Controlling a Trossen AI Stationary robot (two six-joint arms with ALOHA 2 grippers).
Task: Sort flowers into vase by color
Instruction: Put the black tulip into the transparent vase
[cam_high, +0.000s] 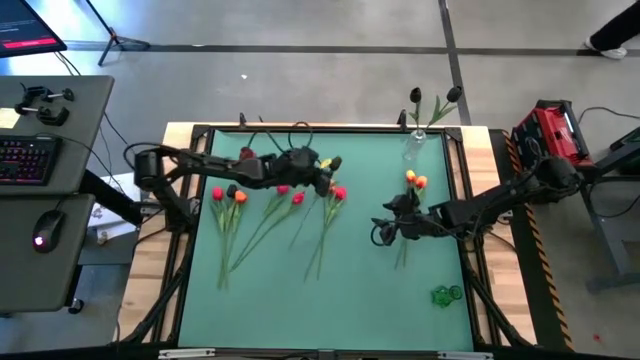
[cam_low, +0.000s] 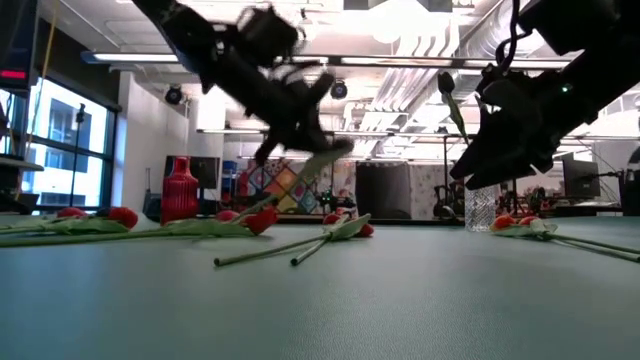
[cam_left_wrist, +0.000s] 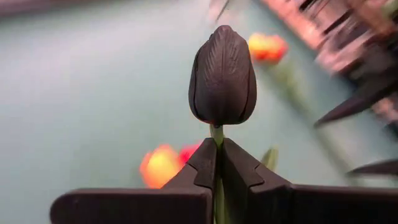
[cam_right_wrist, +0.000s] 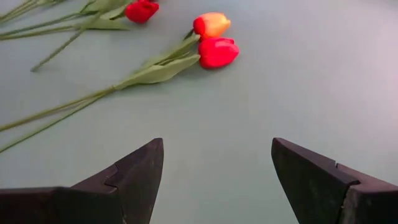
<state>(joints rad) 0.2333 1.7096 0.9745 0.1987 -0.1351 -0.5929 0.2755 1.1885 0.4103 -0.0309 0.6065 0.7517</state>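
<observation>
My left gripper (cam_high: 326, 176) hovers over the green mat's middle, shut on a near-black tulip whose head (cam_left_wrist: 222, 76) stands just past the fingertips. Red tulips (cam_high: 285, 192) and red-orange ones (cam_high: 228, 196) lie flat on the mat to its left and below it. Two orange tulips (cam_high: 416, 181) lie near the clear glass vase (cam_high: 415, 142) at the far edge, which holds two near-black tulips (cam_high: 452, 96). My right gripper (cam_right_wrist: 217, 168) is open, above bare mat right of centre (cam_high: 385, 226), with a red tulip (cam_right_wrist: 217, 51) and an orange one (cam_right_wrist: 211, 23) lying ahead of it. My left gripper pinches the near-black tulip between its two fingers by the green stem (cam_left_wrist: 216, 132), right under the head. The fingers lie across the stem. In the low view the stem and a leaf (cam_low: 312, 165) slant down below the gripper; whether the lower end touches the mat, I cannot tell.
A green object (cam_high: 447, 294) lies at the mat's near right corner. The mat is framed by a black rail (cam_high: 190, 140) and wooden borders. A desk with keyboard and mouse stands left of the table, and a red case (cam_high: 548, 130) to the right.
</observation>
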